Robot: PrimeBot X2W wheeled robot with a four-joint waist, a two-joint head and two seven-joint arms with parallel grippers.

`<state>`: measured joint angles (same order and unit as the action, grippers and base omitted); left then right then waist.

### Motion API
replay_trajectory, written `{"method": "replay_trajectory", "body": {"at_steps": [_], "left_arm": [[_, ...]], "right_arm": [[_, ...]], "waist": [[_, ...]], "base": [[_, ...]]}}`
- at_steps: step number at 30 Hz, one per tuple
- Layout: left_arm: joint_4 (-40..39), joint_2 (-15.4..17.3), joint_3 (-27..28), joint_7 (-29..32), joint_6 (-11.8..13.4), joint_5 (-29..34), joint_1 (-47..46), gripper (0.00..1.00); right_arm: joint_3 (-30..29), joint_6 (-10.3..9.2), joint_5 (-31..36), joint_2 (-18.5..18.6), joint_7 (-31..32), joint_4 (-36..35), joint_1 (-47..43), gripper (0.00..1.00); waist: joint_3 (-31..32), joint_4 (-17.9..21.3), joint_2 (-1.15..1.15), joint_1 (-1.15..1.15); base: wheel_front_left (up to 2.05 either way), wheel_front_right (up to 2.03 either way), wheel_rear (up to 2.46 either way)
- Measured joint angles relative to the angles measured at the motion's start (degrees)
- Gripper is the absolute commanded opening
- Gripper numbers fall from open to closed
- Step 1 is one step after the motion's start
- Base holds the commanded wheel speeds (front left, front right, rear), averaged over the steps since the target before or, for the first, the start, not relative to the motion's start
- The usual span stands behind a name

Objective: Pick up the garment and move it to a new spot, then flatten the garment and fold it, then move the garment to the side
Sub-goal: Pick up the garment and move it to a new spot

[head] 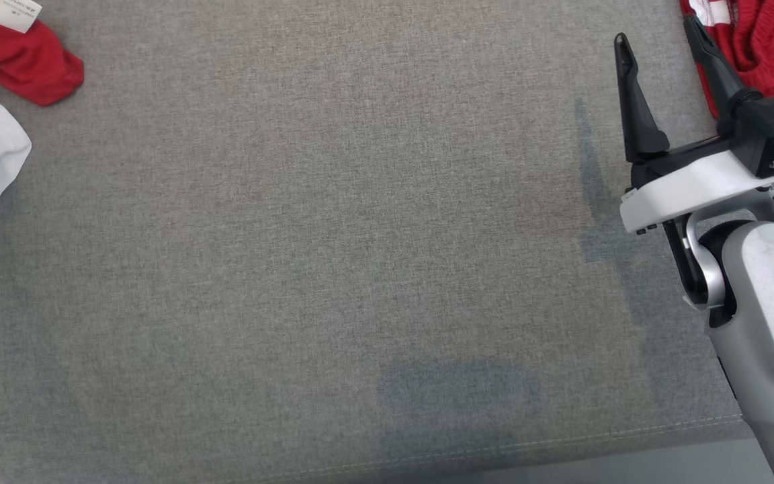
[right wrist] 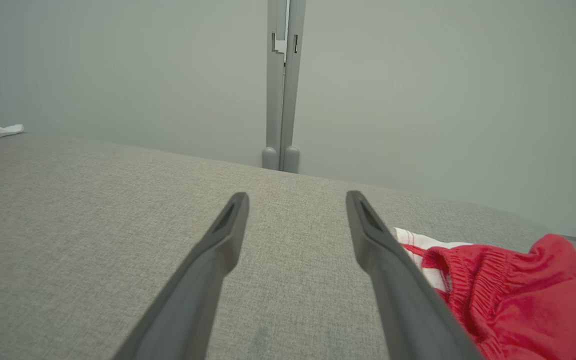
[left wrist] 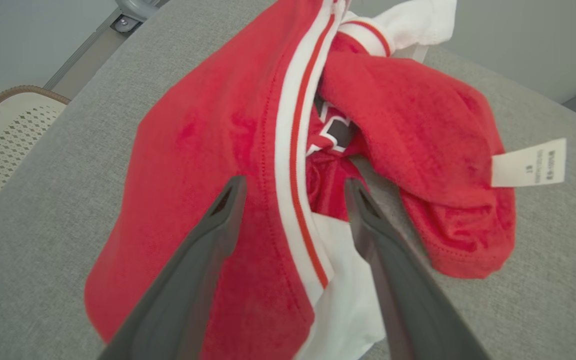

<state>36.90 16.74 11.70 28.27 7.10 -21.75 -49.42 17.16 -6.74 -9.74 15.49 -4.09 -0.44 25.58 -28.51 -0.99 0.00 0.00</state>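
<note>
**Item:** garment (left wrist: 208,165). Red fleecy knit with a white-and-red striped band (left wrist: 288,150), a white panel (left wrist: 348,295) and a white care label (left wrist: 528,162). Taken as the task's piece because the left gripper hangs over it.

**Condition:** crumpled in a loose heap and lapped over itself.

**Location:** on the grey cloth surface (head: 333,235), at 10 o'clock in the head view, running off the frame edge. In the left wrist view it lies directly beneath the fingers.

**Handling, as judged:** light, soft and limp. It has no stiffness, so it is likely to droop and bunch when lifted. The nap should give purchase rather than slip. It is not fragile. Because the layers overlap, a deep pinch could gather more than one.

**Suggested hold, as judged:** the striped band, where the seamed cloth looks thickest. Alternatively, the hemmed lobe (left wrist: 468,250) at 4 o'clock in the left wrist view, which offers a free edge. The label is best avoided.

**Left gripper** (left wrist: 294,182): jaws spread wide and straddling the band, grasping nothing. Whether the tips touch the cloth cannot be told.

**Right gripper** (head: 656,30): at 2 o'clock in the head view, jaws parted wide and empty, over bare surface.

**Also present:** second red piece (head: 770,47) with an elastic-gathered edge and white stripes. It sits at 2 o'clock in the head view, just beyond the right gripper's outer finger and well apart from the catalogued garment.
</note>
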Motion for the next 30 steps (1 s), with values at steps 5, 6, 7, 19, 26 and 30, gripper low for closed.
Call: {"method": "replay_trajectory", "body": {"at_steps": [5, 6, 7, 19, 26, 30], "left_arm": [[1.92, 0.68, -0.05, -0.20, 0.00, 1.91, -0.09, 1.00], [2.34, 0.68, -0.21, -0.43, 0.00, 2.33, -0.12, 1.00], [2.80, 0.70, -0.25, -0.68, 0.00, 2.70, -0.17, 1.00], [5.04, 0.54, 0.90, -4.24, 0.00, 2.98, -2.05, 0.00], [4.94, -1.45, -0.44, -8.61, -0.32, 2.93, -4.30, 0.00], [4.72, -1.55, -0.87, -10.83, -1.75, 2.92, -5.41, 0.00]], "right_arm": [[0.08, 0.16, 0.07, 0.19, 0.12, -0.27, 0.19, 1.00], [0.08, 0.16, 0.07, 0.34, 0.12, -0.27, 0.19, 1.00], [0.08, 0.18, 0.07, 0.42, 0.12, -0.27, 0.20, 1.00], [-0.49, 0.33, 0.07, 0.73, 0.12, -0.36, 0.40, 1.00], [-1.49, 0.27, 0.05, 0.73, -0.59, 0.02, 0.40, 1.00], [-1.65, 0.26, -0.05, 0.47, -1.43, 0.86, 0.39, 1.00]], "waist": [[-0.86, 0.30, 0.00, 0.00], [-0.96, 0.34, 0.00, 0.00], [-1.03, 0.38, 0.00, 0.00], [-1.73, 0.96, 0.00, 0.00], [-1.05, -0.15, 0.00, 0.00], [0.00, -0.79, 0.00, 0.00]], "base": [[0.00, 0.00, 0.00], [0.00, 0.00, 0.00], [0.00, 0.00, 0.00], [0.00, 0.00, 0.00], [0.00, 0.00, 0.00], [0.00, 0.00, 0.00]]}}
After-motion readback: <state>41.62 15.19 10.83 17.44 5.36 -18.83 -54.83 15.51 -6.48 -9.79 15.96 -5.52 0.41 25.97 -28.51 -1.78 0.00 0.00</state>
